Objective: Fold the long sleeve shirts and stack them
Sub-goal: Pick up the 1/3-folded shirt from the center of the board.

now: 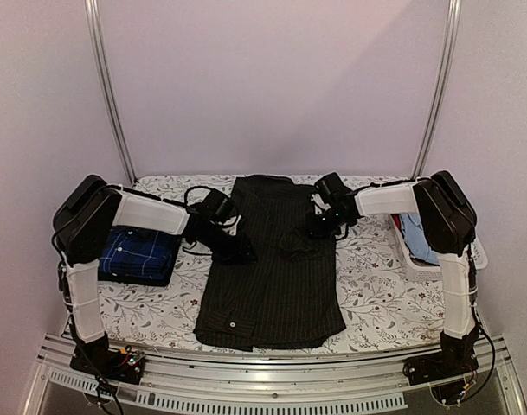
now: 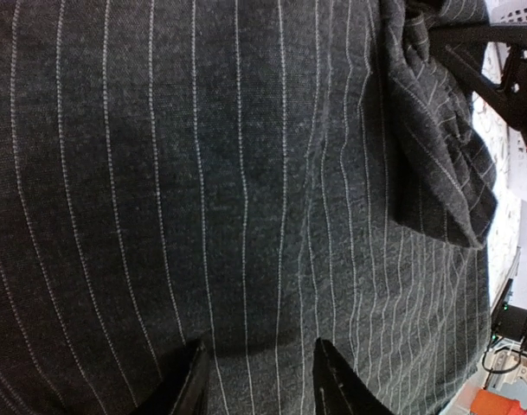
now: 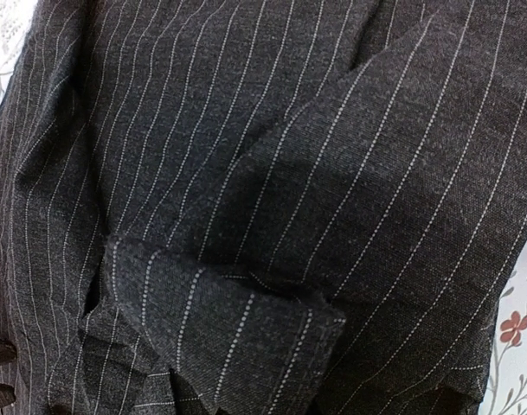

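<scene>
- The black shirt lies in the middle of the bench, folded inward into one long panel. Its collar end is at the far edge and its hem is toward the arms.
- Its cloth is charcoal black with thin pale pinstripes made of tiny dots. The stripes run lengthwise along the body.
- One small pale button shows near the hem, on the left side.
- A sleeve is drawn across the chest, and its cuff is doubled over with a squared corner. The stripes there slant against those of the body.
- The right jaws are clenched on a gather of that sleeve, which bunches up toward them at the shirt's right side.
- The left jaws stand released at the shirt's left edge. The two dark fingertips are apart, with flat striped cloth between them.
- The navy shirt is blue with a light windowpane check. It sits folded into a compact block at the bench's left end, beneath the left arm and apart from the black one.
- The bench carries a pale floral cover.
- A white basket with light blue cloth in it stands at the right end.
</scene>
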You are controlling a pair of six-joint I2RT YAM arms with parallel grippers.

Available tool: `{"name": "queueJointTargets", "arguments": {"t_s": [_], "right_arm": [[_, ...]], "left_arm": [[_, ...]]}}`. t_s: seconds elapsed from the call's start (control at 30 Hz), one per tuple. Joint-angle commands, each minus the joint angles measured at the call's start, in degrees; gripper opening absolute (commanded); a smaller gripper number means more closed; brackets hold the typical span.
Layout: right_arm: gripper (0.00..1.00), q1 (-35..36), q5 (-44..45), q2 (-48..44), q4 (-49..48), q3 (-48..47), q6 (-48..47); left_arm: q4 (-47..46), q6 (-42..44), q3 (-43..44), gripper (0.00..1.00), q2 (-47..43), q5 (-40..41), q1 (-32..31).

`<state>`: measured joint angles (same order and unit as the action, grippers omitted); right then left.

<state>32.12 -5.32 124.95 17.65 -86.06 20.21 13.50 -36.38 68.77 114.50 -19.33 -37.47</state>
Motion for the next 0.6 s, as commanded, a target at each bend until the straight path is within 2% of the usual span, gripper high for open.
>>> {"name": "queueJointTargets", "arguments": {"t_s": [0.0, 0.17, 0.3, 0.57], "right_arm": [[0.00, -1.6, 0.1, 2.8, 3.7, -2.0, 0.8], [0.00, -1.6, -1.8, 1.7, 4.6, -1.8, 1.4], [0.00, -1.6, -2.1, -3.1, 4.9, -1.1, 1.6], [0.00, -1.6, 1.7, -11.7, 9.6, -11.2, -0.8]], "left_arm": [[1.6, 2.0, 2.3, 0.41, 5.9, 1.5, 2.4], [4.0, 4.1, 4.4, 0.40, 6.8, 2.1, 4.7], [6.4, 7.3, 5.1, 0.41, 4.2, 2.4, 4.5], [15.0, 12.3, 11.9, 0.48, -3.7, 5.8, -0.5]]}}
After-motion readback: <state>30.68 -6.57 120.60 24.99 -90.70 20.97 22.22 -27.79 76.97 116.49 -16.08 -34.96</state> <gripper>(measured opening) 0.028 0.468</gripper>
